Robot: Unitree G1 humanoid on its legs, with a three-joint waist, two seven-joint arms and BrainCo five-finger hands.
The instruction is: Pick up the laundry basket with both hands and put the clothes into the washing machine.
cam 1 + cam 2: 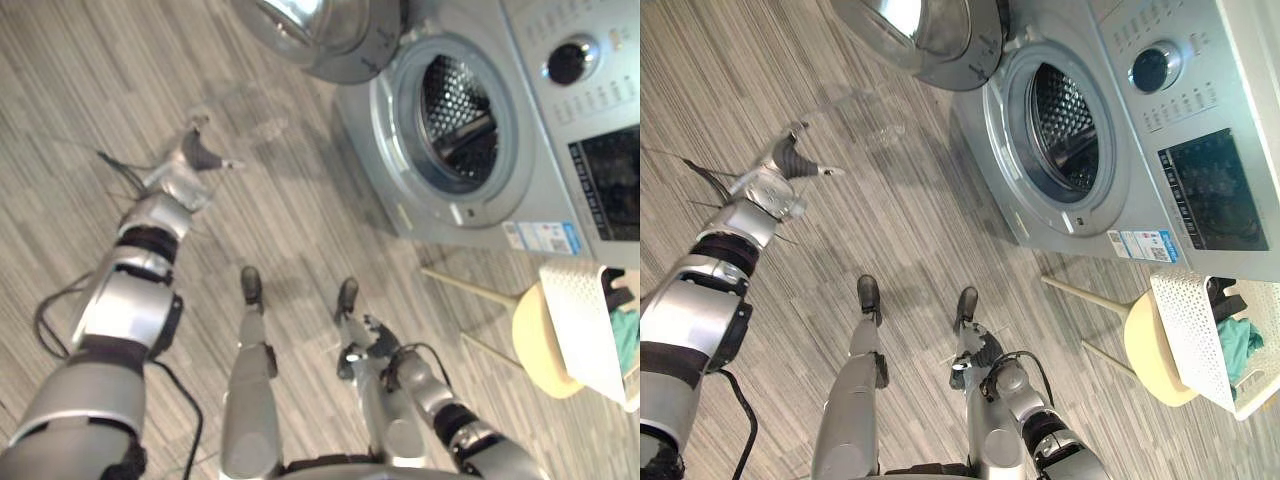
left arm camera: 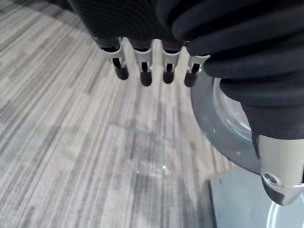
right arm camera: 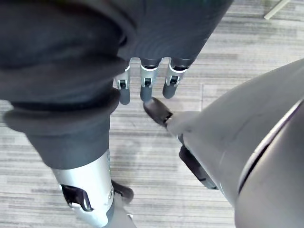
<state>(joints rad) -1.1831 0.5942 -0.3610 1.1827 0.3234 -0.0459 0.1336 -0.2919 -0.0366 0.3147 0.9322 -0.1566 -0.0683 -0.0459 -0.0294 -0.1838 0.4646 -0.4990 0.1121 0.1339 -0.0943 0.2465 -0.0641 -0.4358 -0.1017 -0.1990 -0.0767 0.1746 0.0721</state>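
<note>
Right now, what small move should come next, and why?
Probably turn right toward the basket on the stool: the left hand and right hand are open and empty, apart from it, and the washer door is already open.

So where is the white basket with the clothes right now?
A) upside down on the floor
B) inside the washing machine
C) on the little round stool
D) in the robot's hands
C: the white perforated laundry basket sits on the round pale wooden stool beside the silver washing machine, while the left hand and the right hand hold nothing.
</note>
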